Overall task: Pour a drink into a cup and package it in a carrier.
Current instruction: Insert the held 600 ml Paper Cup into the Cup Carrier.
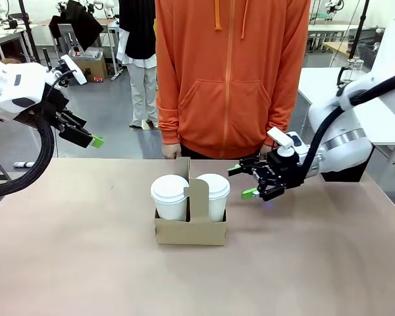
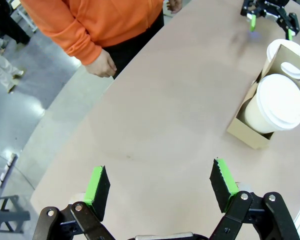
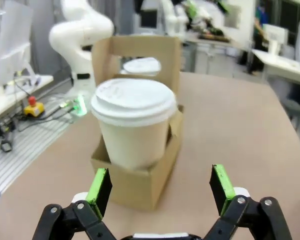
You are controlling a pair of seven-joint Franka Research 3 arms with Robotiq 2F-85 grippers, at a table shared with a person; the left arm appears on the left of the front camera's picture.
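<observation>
Bench (image 1: 85, 263): bare tan surface nearest the front camera, carrying the carrier at its middle.
Carrier (image 1: 191, 232): low brown cardboard box, upright on the bench, central handle tab standing between its two slots.
Left-slot cup (image 1: 169, 196): white paper cup with a white lid, seated in the carrier's slot toward the robot's left.
Right-slot cup (image 1: 213, 193): white lidded cup in the other slot, just beside the right hand; which of the two is the taller cannot be told.
Right hand (image 1: 243, 182): fingers spread, pinching nothing, low over the bench just beside the carrier's right side, green pads pointing at it but apart from it.
Right wrist view: the near lidded cup sits straight ahead between the spread fingers, the handle tab behind it.
Left hand (image 1: 92, 139): spread wide and empty, raised above the bench's far left edge, well apart from the carrier.
Person (image 1: 230, 72): orange hooded top, standing at the far side of the bench, hands hanging at the edge.
</observation>
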